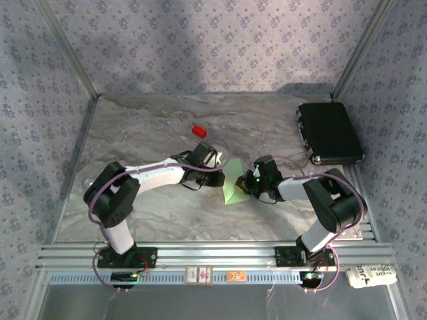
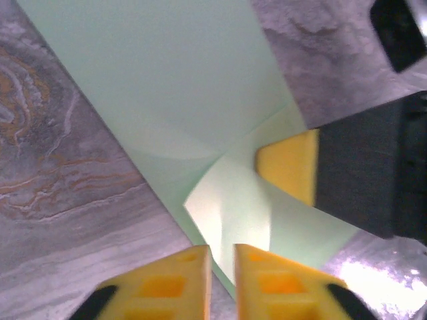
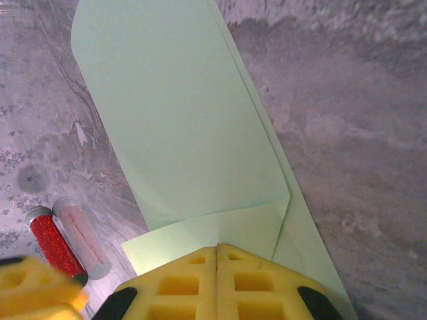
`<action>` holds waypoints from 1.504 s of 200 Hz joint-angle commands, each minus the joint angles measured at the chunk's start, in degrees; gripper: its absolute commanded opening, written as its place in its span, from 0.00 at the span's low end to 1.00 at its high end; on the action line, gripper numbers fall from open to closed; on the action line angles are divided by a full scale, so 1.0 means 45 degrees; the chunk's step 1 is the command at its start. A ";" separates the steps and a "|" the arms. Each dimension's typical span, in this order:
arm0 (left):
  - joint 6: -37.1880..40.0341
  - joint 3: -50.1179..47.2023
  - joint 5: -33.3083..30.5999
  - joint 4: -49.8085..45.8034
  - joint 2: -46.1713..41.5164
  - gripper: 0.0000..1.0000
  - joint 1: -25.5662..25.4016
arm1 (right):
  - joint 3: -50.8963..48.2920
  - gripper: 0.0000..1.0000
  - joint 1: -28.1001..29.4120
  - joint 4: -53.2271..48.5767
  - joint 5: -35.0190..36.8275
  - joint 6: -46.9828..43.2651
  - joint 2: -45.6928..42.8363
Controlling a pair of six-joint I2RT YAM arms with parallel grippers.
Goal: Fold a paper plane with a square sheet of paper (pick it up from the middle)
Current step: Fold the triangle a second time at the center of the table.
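left gripper point(image 2: 221, 259) barely parted (possibly pinching paper point(image 2: 167, 87)) | right gripper point(image 3: 217, 252) pressed together

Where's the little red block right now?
In the top view the red block sits just beyond the left arm, left of the black case.

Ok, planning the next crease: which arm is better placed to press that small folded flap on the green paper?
Probably the left. The left gripper, jaws slightly apart, sits right at the flap of the square sheet of paper, while the right gripper is shut and seems to pin the sheet's edge.
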 commanded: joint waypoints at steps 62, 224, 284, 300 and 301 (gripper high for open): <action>-0.1971 -0.0039 0.4762 0.2118 0.1042 0.00 -0.0077 | -0.0193 0.00 0.0007 -0.0639 0.0567 0.0031 0.0184; -0.2098 0.0409 0.4573 0.1822 0.2583 0.03 -0.0417 | -0.0287 0.00 -0.0049 -0.0881 0.0597 -0.0055 -0.0070; -0.1557 0.0230 0.4186 0.1135 0.2827 0.03 -0.0495 | -0.0329 0.00 -0.0059 -0.0910 0.0627 -0.0095 -0.0067; -0.1345 0.0133 0.4071 0.0857 0.2840 0.03 -0.0527 | -0.0329 0.00 -0.0079 -0.0915 0.0621 -0.0115 -0.0047; -0.1334 0.0133 0.4061 0.0840 0.2840 0.03 -0.0526 | -0.0339 0.00 -0.0076 -0.0917 0.0604 -0.0115 -0.0048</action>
